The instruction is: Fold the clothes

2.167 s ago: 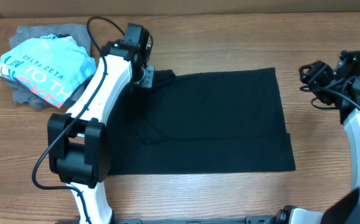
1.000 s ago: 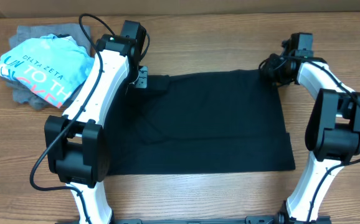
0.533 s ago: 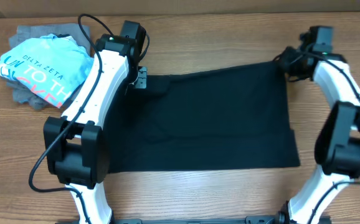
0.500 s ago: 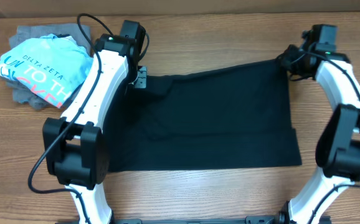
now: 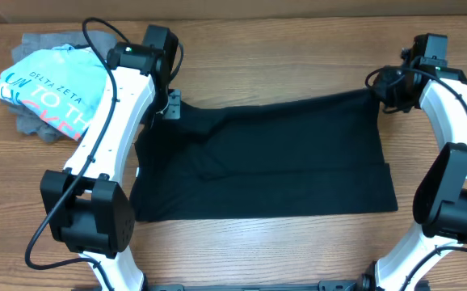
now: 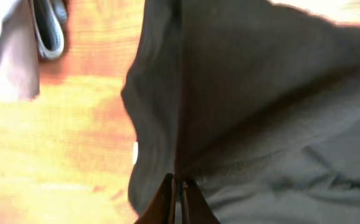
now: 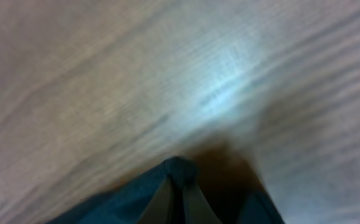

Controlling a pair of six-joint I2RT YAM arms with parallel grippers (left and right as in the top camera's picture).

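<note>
my left hand (image 5: 171,103) is pinched fully closed on the 10 o'clock corner of the black t-shirt (image 5: 266,166), and my right hand (image 5: 380,87) is clamped just as tightly on its 2 o'clock corner. the shirt lies spread across the middle of the desk (image 5: 258,255), its far edge running between my two hands and its near hem lying flat toward 6 o'clock. a few soft creases cross the fabric on its 9 o'clock side.

from the left wrist, my fingertips (image 6: 165,199) meet with no gap, a fold of black cloth caught between them. the shirt fans away toward 12 and 2 o'clock over bare wood. a small white speck (image 6: 134,152) sits at the cloth's 9 o'clock edge, too small to read.

the right wrist view is blurred, but my fingers (image 7: 161,204) come to a closed point there with dark fabric bunched around them.

at 10 o'clock on the desk, apart from the black shirt, a light blue shirt (image 5: 52,85) printed "delta zeta" rests on top of a grey garment (image 5: 44,42). my left arm (image 5: 108,137) crosses between that pile and the black shirt.
</note>
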